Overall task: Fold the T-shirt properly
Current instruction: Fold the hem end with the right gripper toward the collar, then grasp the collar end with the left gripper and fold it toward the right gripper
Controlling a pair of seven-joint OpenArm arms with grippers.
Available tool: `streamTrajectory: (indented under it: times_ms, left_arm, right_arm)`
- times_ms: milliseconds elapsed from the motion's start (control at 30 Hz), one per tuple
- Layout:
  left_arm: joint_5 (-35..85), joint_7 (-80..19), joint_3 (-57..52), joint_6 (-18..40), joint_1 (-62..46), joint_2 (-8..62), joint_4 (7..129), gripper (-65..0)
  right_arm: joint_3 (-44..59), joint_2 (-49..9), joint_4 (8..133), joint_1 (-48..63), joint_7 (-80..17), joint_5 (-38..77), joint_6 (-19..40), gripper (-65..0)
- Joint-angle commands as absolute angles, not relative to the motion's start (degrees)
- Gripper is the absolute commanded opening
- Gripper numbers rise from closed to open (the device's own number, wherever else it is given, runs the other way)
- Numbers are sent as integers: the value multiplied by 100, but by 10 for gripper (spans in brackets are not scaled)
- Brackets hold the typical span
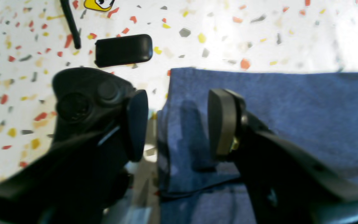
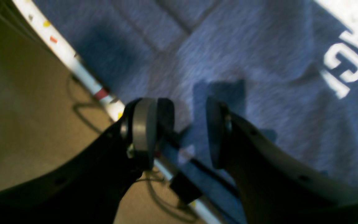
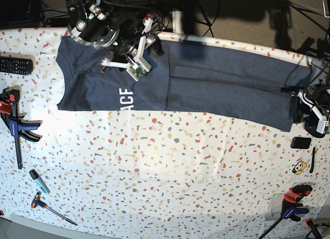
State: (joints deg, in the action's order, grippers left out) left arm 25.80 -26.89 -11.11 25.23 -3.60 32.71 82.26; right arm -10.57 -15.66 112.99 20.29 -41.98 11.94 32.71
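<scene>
The navy T-shirt (image 3: 206,84) lies stretched along the table's far edge, with white lettering (image 3: 126,98) near its left part. My right gripper (image 2: 180,130) is open just above the shirt (image 2: 259,62) by the table's far edge; the lettering (image 2: 346,68) shows to its upper right. In the base view it (image 3: 152,45) is at the top left. My left gripper (image 1: 179,124) is open and straddles the shirt's side edge near a corner (image 1: 174,73), with cloth (image 1: 291,102) between the fingers. In the base view it (image 3: 298,112) is at the shirt's right end.
A small black block (image 1: 123,49) (image 3: 300,142), a yellow sticker (image 3: 299,168) and a black stick (image 1: 71,25) lie near the left gripper. A remote (image 3: 15,65), clamps (image 3: 15,126) (image 3: 294,208), a marker (image 3: 38,181) and a screwdriver (image 3: 51,208) lie around the table.
</scene>
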Motion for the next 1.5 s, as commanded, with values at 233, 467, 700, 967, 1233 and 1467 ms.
streamTrajectory:
  times_ms: [233, 467, 700, 967, 1233, 1467]
  left_arm:
    - [3004, -2578, -1166, 2615, -432, 3417, 8267, -349]
    - [2700, -2067, -1166, 2613, -318, 3457, 7378, -349]
    - [2504, -2106, -1164, 2613, -272, 3428, 7081, -349]
    - [3020, -2344, -1164, 2915, -390, 3406, 7081, -349]
    - [3030, -2698, -1164, 3026, -397, 3282, 7078, -350]
    - [2982, -2696, -1164, 3260, -395, 2926, 7078, -369]
  right_arm:
    - [222, -1573, 11421, 2003, -3898, 1308, 3212, -386]
    - [1144, -1573, 11421, 2018, -3948, 2073, 3218, -386]
    - [1273, -1575, 11421, 2018, -3948, 2147, 3223, -386]
    - [1275, -1575, 11421, 2018, -4010, 2145, 3221, -387]
    - [1275, -1575, 11421, 2018, -4010, 2143, 3223, -387]
    - [1275, -1575, 11421, 2016, -4010, 2123, 3223, -387]
